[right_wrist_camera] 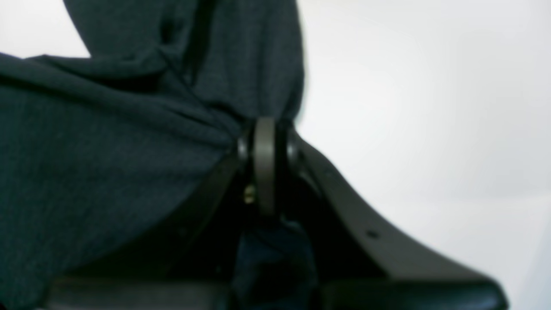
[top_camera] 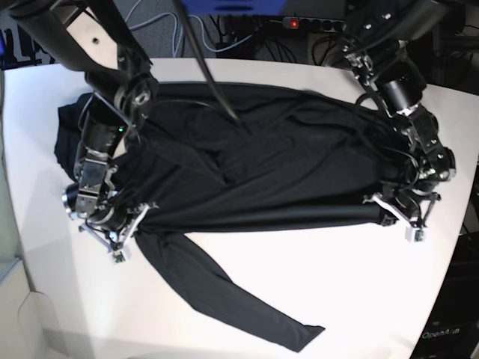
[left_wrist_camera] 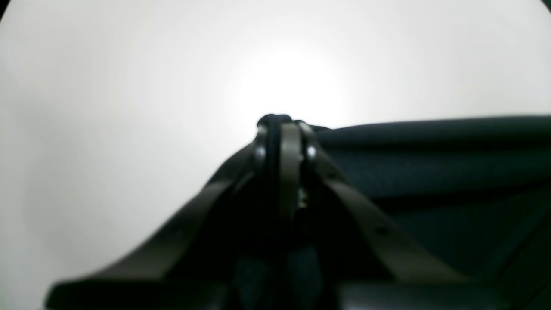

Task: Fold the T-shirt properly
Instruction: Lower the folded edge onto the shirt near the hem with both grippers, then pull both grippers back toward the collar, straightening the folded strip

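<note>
The T-shirt (top_camera: 262, 164), charcoal-black with long sleeves, lies spread across the white table (top_camera: 344, 292). One sleeve (top_camera: 232, 299) trails toward the front edge. In the base view my left gripper (top_camera: 389, 211) sits at the shirt's right front edge. The left wrist view shows the left gripper (left_wrist_camera: 282, 125) shut with a fold of the T-shirt (left_wrist_camera: 430, 163) pinched between the fingertips. My right gripper (top_camera: 131, 224) is at the shirt's left front edge. In the right wrist view the right gripper (right_wrist_camera: 264, 129) is shut on bunched cloth of the T-shirt (right_wrist_camera: 107, 150).
Cables and a power strip (top_camera: 299, 22) lie behind the table's far edge. A dark cable (top_camera: 209, 67) hangs down over the shirt's upper middle. Bare white table shows in front of the shirt and to the right of the trailing sleeve.
</note>
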### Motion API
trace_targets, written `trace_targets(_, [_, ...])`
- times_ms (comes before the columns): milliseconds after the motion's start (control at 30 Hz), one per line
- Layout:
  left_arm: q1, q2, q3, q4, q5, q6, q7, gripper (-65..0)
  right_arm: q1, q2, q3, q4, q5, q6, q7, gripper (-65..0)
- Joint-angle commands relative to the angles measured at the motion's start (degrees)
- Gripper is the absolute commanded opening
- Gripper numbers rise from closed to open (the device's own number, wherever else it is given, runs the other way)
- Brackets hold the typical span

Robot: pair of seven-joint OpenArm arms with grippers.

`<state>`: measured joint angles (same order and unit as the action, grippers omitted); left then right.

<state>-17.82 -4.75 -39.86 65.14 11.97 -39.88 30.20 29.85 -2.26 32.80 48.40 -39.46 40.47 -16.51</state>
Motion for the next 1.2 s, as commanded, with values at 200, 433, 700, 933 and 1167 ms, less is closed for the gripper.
trace_targets(200, [-0.24,-0.65,-0.01,1.19,-1.02,-0.12,-1.4,-63.4,-1.41,0.2,-0.49,8.61,-1.46,-0.47,-2.08,-64.4])
trace_targets(433, [0.73,-0.74,-0.1,1.19,-1.11,-0.12,-1.4,-63.4,-8.53,-2.53,-6.12,22.5,-1.46,-0.47,-2.08,-64.4])
trace_targets(700, [1.34,-0.65,-0.1,1.19,-2.6,-0.12,-1.4,-63.4,-17.23,-3.67,-14.55,35.95,-1.46,-0.47,-2.08,-64.6])
trace_targets(933, [4.42,-1.09,0.08,4.88,-8.49,-0.12,-1.14,-63.4,-22.59,-4.11,-17.63,44.3,-1.37,-0.47,-2.08,-64.6])
trace_targets(1167, [6.53,-0.74,0.08,6.9,-8.67,-0.12,-1.32,-63.4,-26.46,-4.55,-17.9,50.19,0.39,-0.47,-2.08,-64.7])
